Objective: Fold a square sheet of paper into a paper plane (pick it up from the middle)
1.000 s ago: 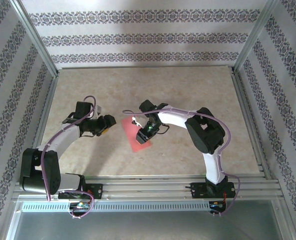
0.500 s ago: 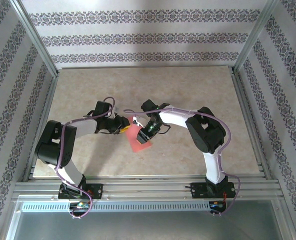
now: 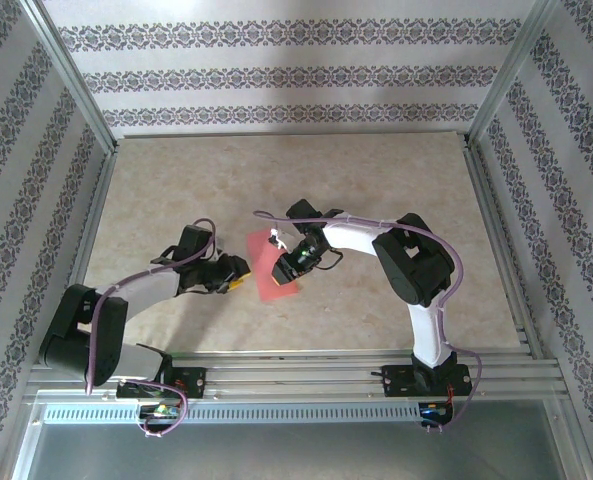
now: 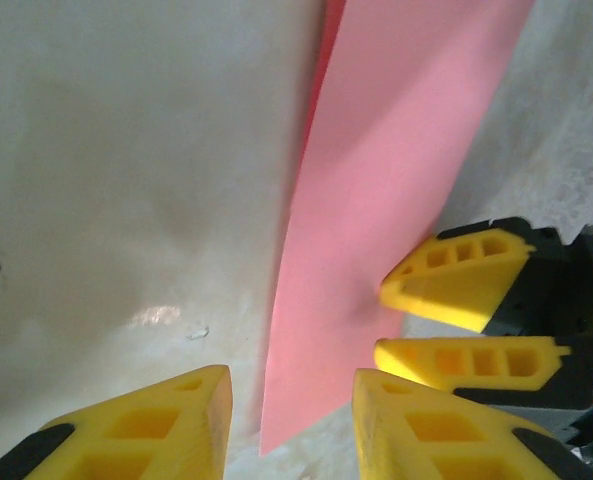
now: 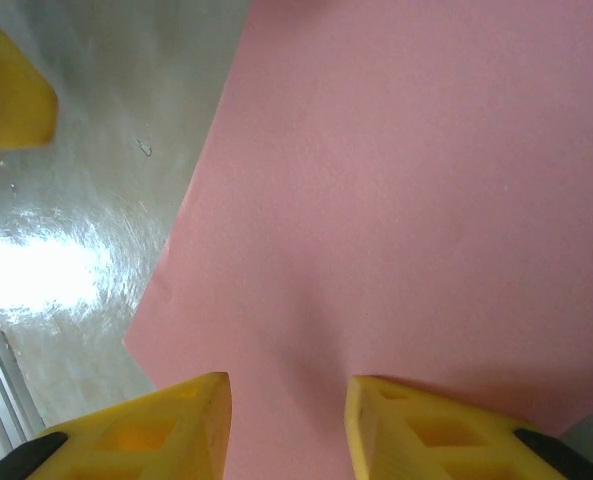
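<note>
- Lying on the pale marbled surface, a little left of its middle and between the two arms, is the thin pink-red square sheet of paper.
- In the left wrist view a darker red layer shows under the far edge of the sheet. I judge from this that one fold is already made and that the folding is at an early stage.
- The right tool stands over the middle of the sheet. Its fingers are partly apart, with the tips down on the paper, and they clamp nothing. A faint wrinkle runs up from the gap between them.
- I think this tool is there to pin the sheet, so that it cannot slide while the other arm works on it.
- The left tool is low at the left long edge of the sheet, just beside the yellow fingers of the right one. Its own fingers are also partly apart and hold nothing. The paper's edge and near corner lie in the gap, with bare surface showing beside them.
- This placing probably prepares a grip on that edge, to lift it over for the next fold.
- The paper is thin and lies close to the surface, so the edge may slip out or crumple.
</note>
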`<action>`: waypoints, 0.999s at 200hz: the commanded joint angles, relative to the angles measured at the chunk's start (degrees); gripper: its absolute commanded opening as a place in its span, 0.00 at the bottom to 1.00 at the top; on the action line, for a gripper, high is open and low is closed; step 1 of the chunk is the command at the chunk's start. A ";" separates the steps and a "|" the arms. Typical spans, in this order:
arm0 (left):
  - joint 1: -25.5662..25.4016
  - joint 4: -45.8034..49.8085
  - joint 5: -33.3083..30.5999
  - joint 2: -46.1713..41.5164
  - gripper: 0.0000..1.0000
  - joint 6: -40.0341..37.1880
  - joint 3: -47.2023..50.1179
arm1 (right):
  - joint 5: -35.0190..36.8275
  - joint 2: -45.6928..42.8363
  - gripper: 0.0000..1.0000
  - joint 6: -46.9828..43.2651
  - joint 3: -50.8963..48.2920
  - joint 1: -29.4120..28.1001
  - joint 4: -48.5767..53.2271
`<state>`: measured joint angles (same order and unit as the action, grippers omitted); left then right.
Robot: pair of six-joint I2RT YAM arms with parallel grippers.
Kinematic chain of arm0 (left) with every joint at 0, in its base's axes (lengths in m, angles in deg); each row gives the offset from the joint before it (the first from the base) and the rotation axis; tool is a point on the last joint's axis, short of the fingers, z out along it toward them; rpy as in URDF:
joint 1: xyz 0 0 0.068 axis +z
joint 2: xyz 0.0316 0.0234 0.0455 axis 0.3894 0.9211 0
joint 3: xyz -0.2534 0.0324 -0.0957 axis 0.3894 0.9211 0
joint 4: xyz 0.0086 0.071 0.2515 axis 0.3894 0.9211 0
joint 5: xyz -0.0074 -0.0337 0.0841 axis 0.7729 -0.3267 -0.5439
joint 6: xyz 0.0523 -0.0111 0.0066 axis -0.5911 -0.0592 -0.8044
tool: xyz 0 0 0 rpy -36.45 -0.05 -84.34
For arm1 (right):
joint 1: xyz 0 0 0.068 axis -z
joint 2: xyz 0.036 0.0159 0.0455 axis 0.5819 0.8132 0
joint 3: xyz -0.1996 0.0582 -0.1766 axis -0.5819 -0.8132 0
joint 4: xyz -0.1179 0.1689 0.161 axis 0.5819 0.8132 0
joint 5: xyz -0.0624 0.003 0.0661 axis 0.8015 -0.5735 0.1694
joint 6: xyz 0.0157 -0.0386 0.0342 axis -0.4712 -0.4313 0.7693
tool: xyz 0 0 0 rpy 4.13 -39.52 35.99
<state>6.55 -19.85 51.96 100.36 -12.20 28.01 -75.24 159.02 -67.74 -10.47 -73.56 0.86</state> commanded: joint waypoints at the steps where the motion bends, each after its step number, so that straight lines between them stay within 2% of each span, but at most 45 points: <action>1: -1.92 -2.80 2.72 1.65 0.35 2.67 0.43 | 2.89 1.88 0.41 1.25 -2.12 0.27 -0.35; 73: -5.15 -6.75 1.76 6.41 0.29 4.06 1.49 | 3.33 2.49 0.41 2.06 -2.30 0.46 -0.35; 142: -5.85 -13.72 4.55 10.45 0.27 5.57 1.50 | 4.04 2.66 0.41 2.24 -2.53 0.62 -0.22; 175: -6.17 -11.62 3.55 9.76 0.26 5.08 0.72 | 4.34 2.89 0.41 2.53 -2.55 0.54 -0.26; 200: -6.81 -6.49 0.70 8.94 0.26 3.73 -0.90 | 4.30 2.98 0.41 2.92 -2.62 0.65 -0.26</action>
<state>2.01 -25.38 54.65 107.57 -7.15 29.10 -75.48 159.02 -65.23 -10.87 -73.21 -0.14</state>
